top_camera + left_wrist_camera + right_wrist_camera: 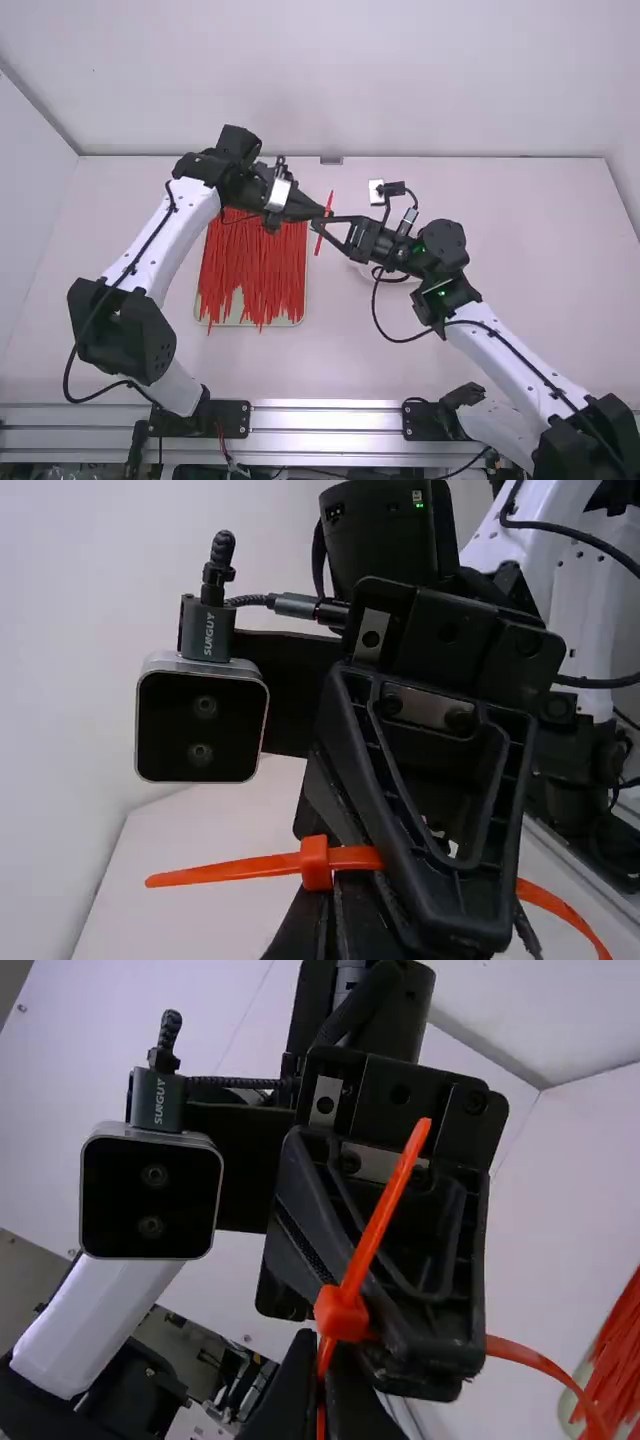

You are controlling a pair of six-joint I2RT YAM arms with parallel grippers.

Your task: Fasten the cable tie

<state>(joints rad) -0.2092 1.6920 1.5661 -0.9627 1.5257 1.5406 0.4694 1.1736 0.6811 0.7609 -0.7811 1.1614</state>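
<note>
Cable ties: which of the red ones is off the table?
The lone cable tie held aloft right of the pile; the rest lie flat on the mat.

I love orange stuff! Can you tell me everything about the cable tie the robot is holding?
The cable tie is a thin, flat strip of bright orange-red plastic with a small blocky head. The strap seems to be threaded through the head, so a loop has begun, and the pointed tail sticks out past it. It is held up off the table between the left gripper and the right gripper, which meet tip to tip and both pinch it.
</note>
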